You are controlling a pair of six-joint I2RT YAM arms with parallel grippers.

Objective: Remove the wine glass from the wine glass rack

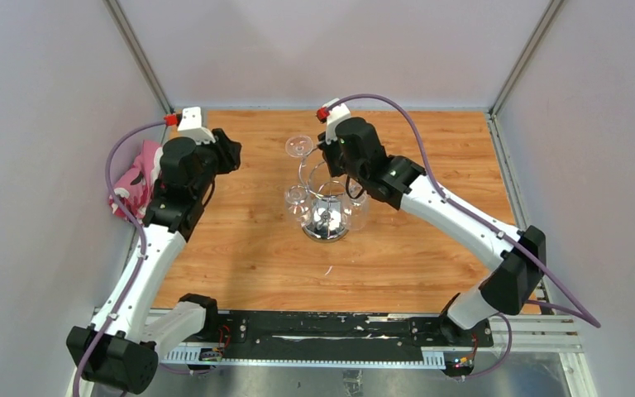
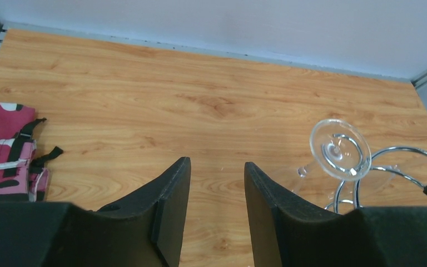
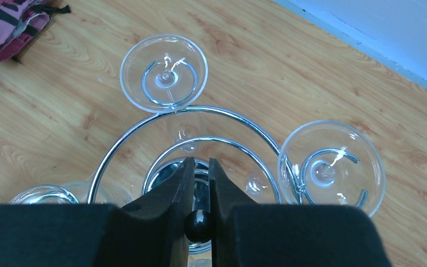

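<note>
Right tool pinching black ball atop chrome rack.

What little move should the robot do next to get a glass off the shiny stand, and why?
Probably swing the left gripper toward its right, up to the nearest hanging wine glass. Its jaws are open and empty over the table, with that glass off to the side. The right gripper is shut on the black ball atop the wine glass rack, seemingly steadying it.

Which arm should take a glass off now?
Left: the left gripper is open and empty, a wine glass ahead to its right. The right gripper is clamped on the top knob of the wine glass rack, likely steadying it.
</note>
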